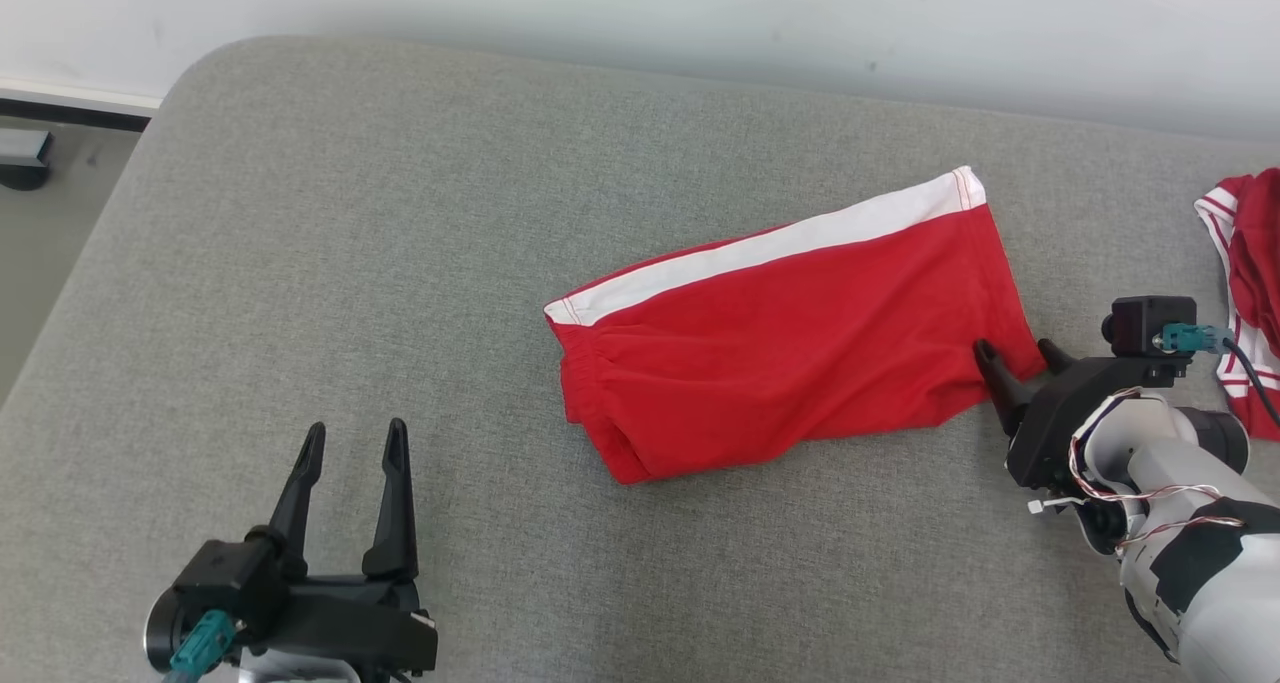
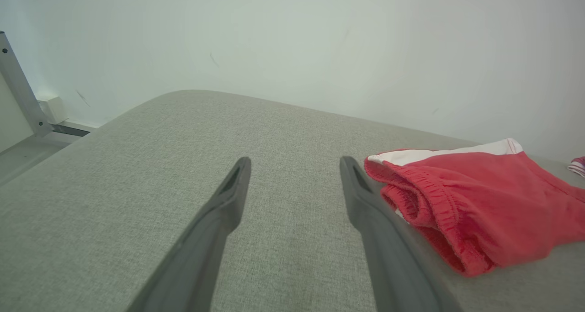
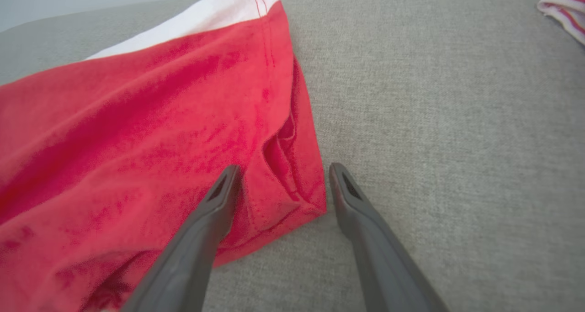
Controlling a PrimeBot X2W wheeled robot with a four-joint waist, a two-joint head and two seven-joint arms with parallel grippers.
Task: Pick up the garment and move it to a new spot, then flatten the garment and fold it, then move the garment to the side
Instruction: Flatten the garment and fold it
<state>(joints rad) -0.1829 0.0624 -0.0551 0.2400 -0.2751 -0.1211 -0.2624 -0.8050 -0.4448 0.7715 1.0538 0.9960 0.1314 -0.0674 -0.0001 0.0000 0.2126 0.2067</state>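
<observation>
While the garment (image 1: 790,333) lies flat, right gripper (image 1: 1012,347) straddles its corner

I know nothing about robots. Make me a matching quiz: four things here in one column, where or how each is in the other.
1 red shorts
2 left gripper
3 right gripper
4 striped garment

A jaws open, a red corner between them
B far right of the head view
C jaws open over bare grey cushion
D mid-cushion, white band along its far edge

Pairs: 1-D, 2-C, 3-A, 4-B
</observation>
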